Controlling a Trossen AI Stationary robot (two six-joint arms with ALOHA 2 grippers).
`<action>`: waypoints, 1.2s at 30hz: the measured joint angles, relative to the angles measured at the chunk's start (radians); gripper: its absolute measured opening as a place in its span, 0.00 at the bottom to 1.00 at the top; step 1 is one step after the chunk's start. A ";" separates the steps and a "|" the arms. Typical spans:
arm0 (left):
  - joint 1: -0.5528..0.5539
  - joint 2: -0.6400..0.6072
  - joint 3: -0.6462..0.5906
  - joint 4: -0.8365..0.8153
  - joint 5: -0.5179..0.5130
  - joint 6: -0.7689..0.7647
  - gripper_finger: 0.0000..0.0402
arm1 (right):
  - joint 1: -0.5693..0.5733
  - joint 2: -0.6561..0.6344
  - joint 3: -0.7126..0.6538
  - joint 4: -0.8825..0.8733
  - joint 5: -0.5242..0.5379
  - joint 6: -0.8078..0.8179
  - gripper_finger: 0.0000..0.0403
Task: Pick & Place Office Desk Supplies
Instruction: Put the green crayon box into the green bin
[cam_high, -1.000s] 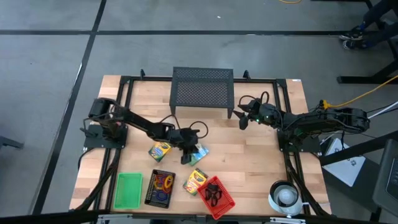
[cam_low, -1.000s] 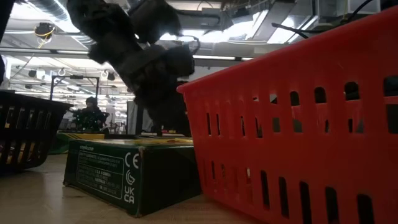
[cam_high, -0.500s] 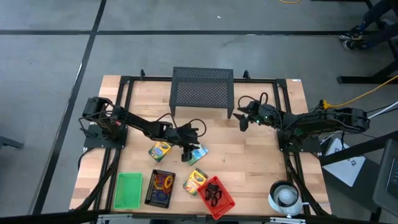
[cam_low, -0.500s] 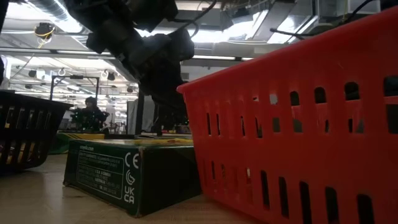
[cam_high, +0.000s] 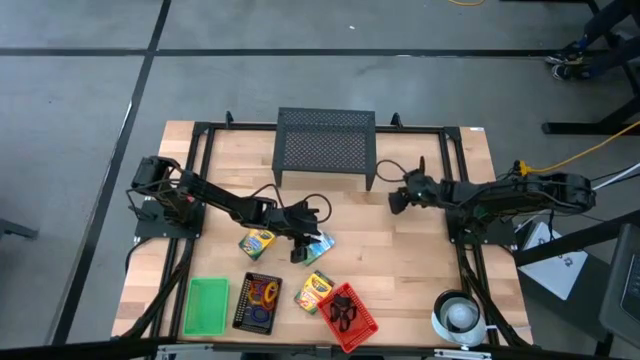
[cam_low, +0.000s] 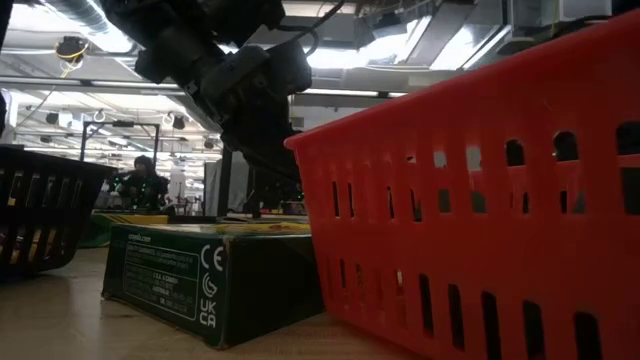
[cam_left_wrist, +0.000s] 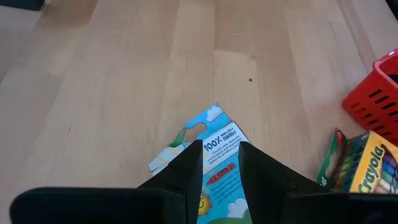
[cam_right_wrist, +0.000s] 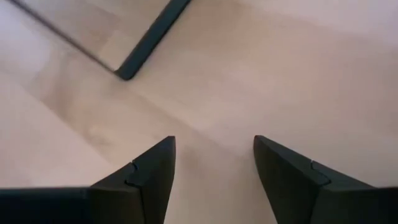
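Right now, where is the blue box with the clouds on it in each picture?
High view: the blue box lies mid-table, under the left gripper.
Low view: not identifiable; a green box and the red basket block the view.
Left wrist view: the blue box lies centre-bottom, between the dark fingers.
Right wrist view: not in it.
Shared landmark: the red basket, at the high view's bottom and the left wrist view's right edge.

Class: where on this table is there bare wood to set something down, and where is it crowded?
Bare: between the mesh stand and the red basket, under the right gripper; also left of the stand. Crowded: the near edge, with green tray, black tray, crayon boxes, and the left gripper.
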 joint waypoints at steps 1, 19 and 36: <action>0.000 0.000 0.000 -0.001 0.000 0.004 0.25 | 0.017 0.000 0.000 0.003 -0.003 0.016 0.54; 0.008 -0.002 0.001 -0.011 -0.013 0.037 0.25 | 0.397 0.048 -0.007 0.387 -0.056 0.226 0.54; 0.009 -0.002 0.002 -0.012 -0.016 0.026 0.25 | 0.440 0.557 0.243 0.649 -0.114 0.183 0.54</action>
